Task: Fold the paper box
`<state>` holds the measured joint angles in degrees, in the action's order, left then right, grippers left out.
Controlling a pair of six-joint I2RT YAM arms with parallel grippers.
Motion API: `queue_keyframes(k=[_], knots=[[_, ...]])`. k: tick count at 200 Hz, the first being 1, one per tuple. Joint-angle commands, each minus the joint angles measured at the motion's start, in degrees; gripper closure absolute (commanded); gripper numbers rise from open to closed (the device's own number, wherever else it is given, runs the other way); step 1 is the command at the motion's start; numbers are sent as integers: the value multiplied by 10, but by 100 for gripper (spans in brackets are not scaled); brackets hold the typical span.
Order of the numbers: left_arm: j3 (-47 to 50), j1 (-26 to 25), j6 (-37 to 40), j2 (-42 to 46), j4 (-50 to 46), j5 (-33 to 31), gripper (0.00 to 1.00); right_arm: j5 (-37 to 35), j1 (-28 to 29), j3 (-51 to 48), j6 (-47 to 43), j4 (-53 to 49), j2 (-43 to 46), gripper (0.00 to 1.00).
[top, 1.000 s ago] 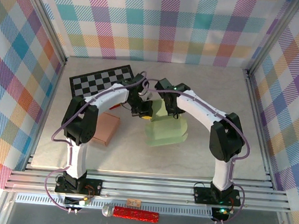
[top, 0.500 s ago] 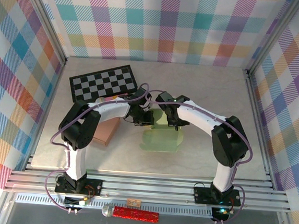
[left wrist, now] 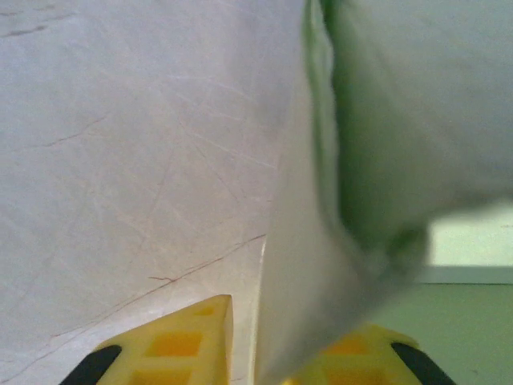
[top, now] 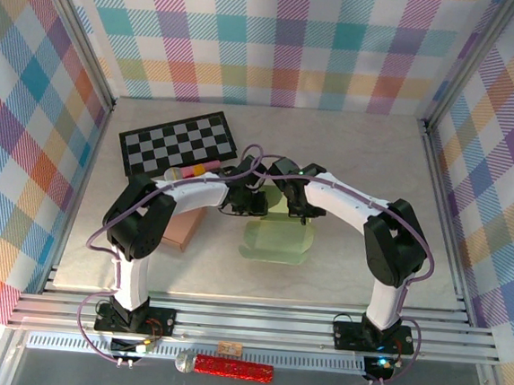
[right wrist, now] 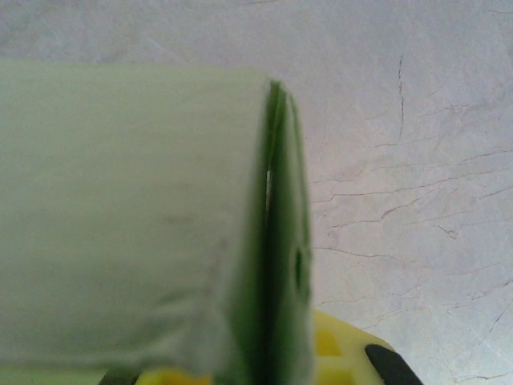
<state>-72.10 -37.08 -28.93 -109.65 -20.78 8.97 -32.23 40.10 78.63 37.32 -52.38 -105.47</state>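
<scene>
The left end effector and right end effector are staying in place; the paper box is collapsing flatter.

the paper box lies mid-table, with the left gripper and right gripper side by side at its far edge. a flat block lies to its left, the checkerboard behind that.

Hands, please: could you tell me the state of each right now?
Left hand: opening at the box.
Right hand: closed on the box.
</scene>
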Motion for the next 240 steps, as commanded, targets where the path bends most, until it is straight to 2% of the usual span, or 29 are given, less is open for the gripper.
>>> queue_keyframes(k=[1,32,60,100,121,138,177,201,240], knots=[[18,-2,2,15,1,-58,77,2,1,6,7,-38,14,100],[33,-5,-2,18,27,-63,83,7,0,9,7,-40,12,100],[33,-10,-2,11,35,-61,100,10,1,7,12,-44,9,100],[42,-24,-14,22,22,-115,100,18,-1,13,19,-56,1,100],[51,-25,-20,26,27,-121,100,20,-4,14,19,-56,0,100],[53,-25,-20,31,27,-123,85,26,-8,14,16,-55,-2,100],[48,-17,4,77,37,-118,60,39,-15,13,9,-55,-4,100],[30,-3,17,70,35,-88,57,50,-17,16,6,-54,-10,100],[-1,1,32,42,29,-79,58,55,-18,23,2,-55,-13,100]])
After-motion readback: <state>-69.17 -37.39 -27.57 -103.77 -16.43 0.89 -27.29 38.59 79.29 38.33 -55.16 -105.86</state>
